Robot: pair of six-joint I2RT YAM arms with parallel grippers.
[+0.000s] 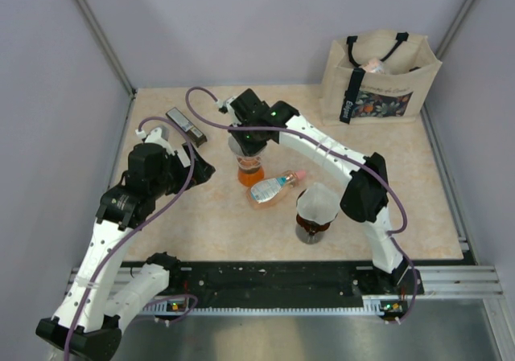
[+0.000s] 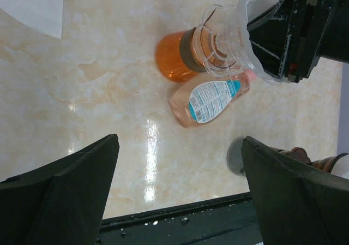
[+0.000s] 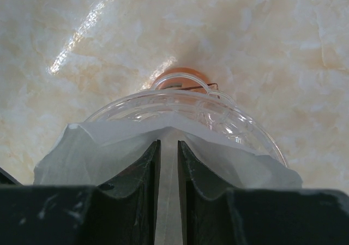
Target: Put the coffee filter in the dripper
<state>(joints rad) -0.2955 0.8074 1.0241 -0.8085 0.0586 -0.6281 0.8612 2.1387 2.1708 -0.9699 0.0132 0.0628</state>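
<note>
My right gripper [image 1: 245,144] [image 3: 168,142] is shut on a thin white paper coffee filter [image 3: 109,147] [image 2: 251,54]. The filter hangs into a clear glass cup [image 3: 218,114] [image 2: 218,37] that sits on a glass of orange liquid [image 1: 251,172] [image 2: 172,57]. The dark amber dripper [image 1: 310,228] [image 2: 305,155] stands nearer the front, right of centre. A second white paper cone [image 1: 318,202] sits in its rim. My left gripper [image 1: 201,168] [image 2: 180,138] is open and empty, high over the table to the left of the orange glass.
A pink soap bottle [image 1: 273,190] [image 2: 210,100] lies between the orange glass and the dripper. A tote bag [image 1: 378,79] stands at the back right and a dark flat box [image 1: 187,125] at the back left. A white paper corner [image 2: 32,5] lies on the table.
</note>
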